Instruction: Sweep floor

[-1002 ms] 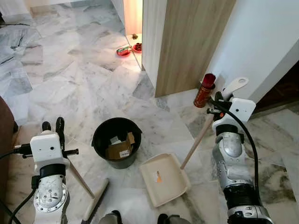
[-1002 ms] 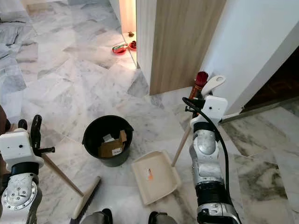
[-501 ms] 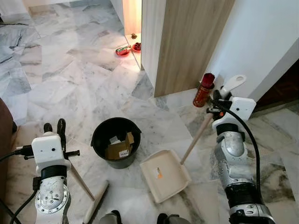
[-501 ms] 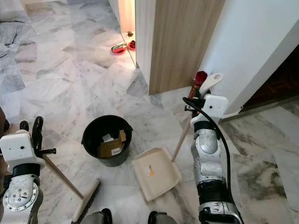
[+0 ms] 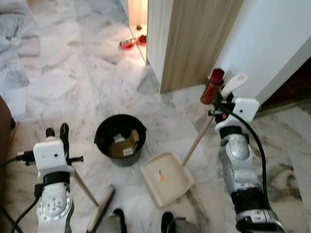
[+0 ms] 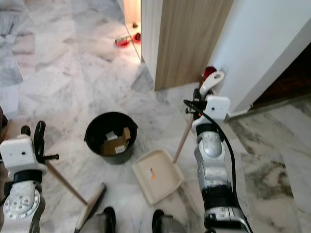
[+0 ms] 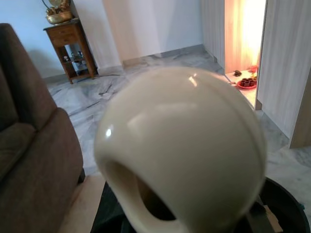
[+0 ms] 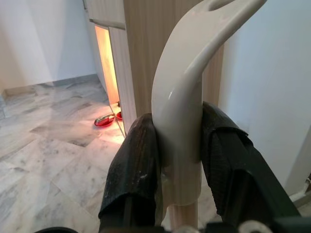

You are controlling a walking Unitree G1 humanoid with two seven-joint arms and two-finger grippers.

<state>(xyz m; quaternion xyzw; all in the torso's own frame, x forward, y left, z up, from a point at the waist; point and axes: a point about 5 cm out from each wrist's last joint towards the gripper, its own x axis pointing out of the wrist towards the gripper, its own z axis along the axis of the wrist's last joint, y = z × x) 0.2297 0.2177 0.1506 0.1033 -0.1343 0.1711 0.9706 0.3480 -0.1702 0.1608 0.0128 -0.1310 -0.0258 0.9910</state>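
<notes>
The right hand, clenched on the dustpan handle, holds the pan at 5 o'clock of the bin; the left hand grasps the broom, debris yet undumped.

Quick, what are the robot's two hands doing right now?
Left gripper: shut on the broom handle.
Right gripper: shut on the dustpan handle.
</notes>
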